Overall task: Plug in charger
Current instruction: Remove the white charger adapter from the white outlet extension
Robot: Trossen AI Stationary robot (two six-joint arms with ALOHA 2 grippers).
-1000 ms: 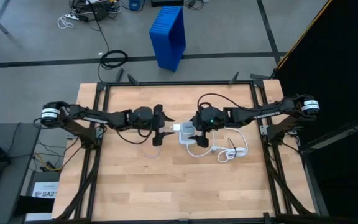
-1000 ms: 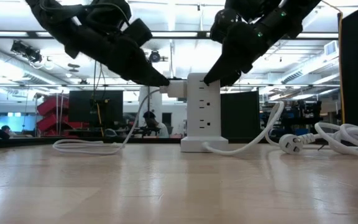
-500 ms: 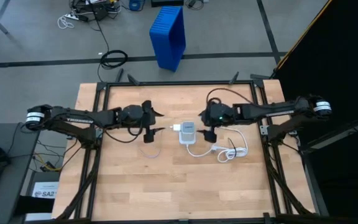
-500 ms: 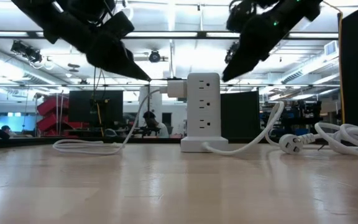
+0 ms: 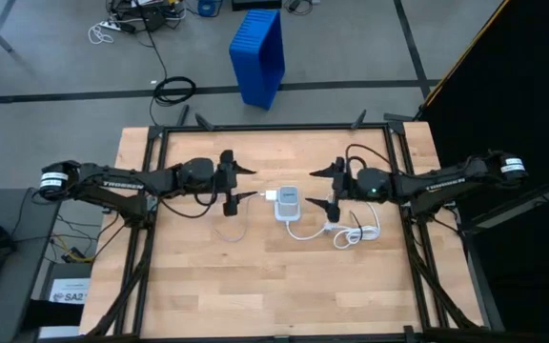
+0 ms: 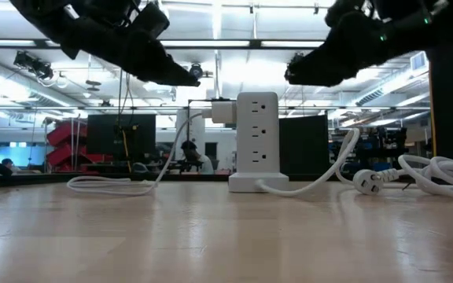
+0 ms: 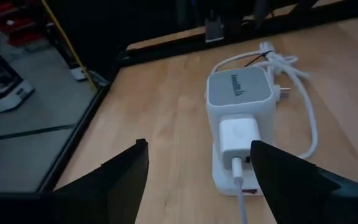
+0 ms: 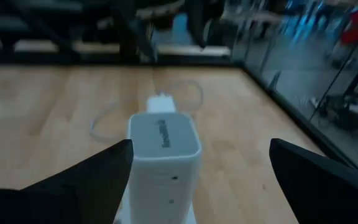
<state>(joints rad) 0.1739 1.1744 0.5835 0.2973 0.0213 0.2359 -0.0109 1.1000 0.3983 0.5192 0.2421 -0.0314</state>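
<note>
Charger (image 7: pixel 241 138): seated in tower (image 5: pixel 287 203), between both hands; task appears done. Left hand (image 5: pixel 229 178): fingers apart, empty. Right hand (image 5: pixel 333 186): apart, empty.

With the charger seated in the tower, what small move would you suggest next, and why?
Probably retract both arms toward their rest positions. The charger already sits plugged into the power tower, its thin cable trailing on the table. The left gripper and right gripper are open, clear of it, holding nothing.
</note>
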